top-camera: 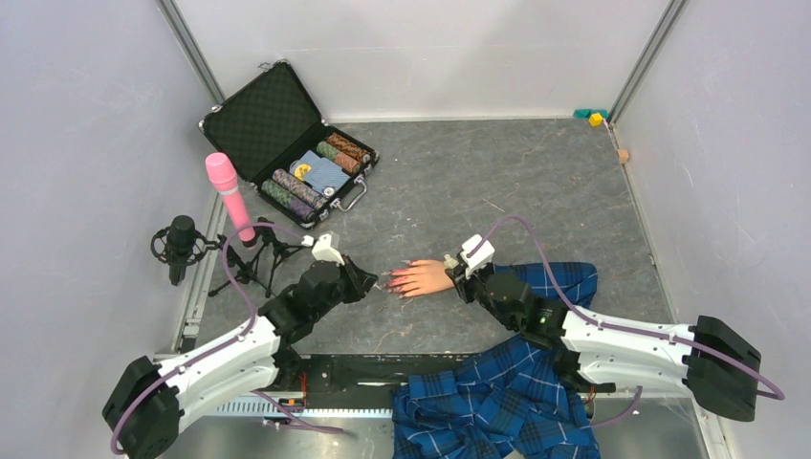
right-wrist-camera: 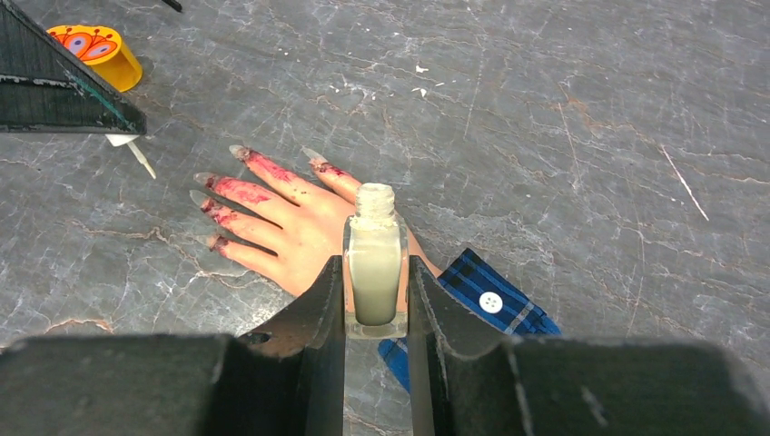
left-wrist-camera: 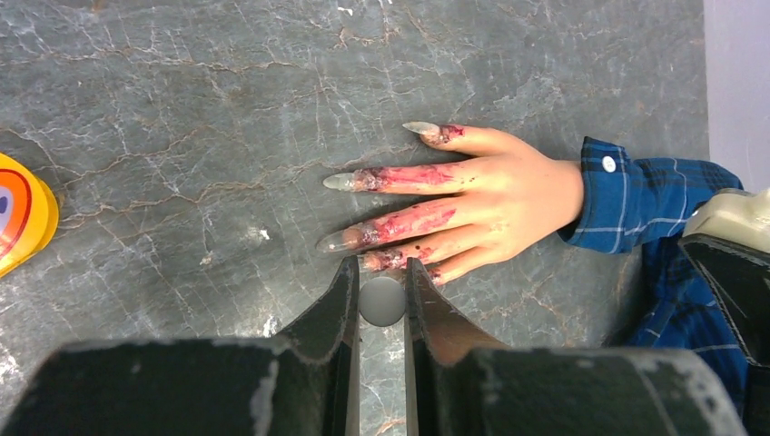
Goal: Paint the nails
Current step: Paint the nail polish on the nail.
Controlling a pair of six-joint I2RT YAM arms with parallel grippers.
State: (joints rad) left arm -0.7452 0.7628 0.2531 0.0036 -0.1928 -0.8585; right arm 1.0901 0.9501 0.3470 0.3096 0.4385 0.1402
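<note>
— What's on the table (top-camera: 536, 182)?
— The mannequin hand (top-camera: 421, 277), palm down, with a plaid sleeve (top-camera: 564, 277) behind its wrist.
— And the grippers?
— The right gripper (right-wrist-camera: 375, 268) is at its wrist, pinching an uncapped bottle (right-wrist-camera: 373, 227). The left gripper (left-wrist-camera: 381, 272) is just beside its fingertips, pinching a round cap (left-wrist-camera: 381, 302).
— The nails (left-wrist-camera: 338, 183)?
— They tip its fingers, long and pale, with red smeared behind them.

An open black hard case (top-camera: 263, 120) holding striped poker chips (top-camera: 287, 187) sits on the grey marbled tabletop (top-camera: 497, 172), near a pink microphone (top-camera: 230, 196) and a black microphone (top-camera: 181, 241).
</note>
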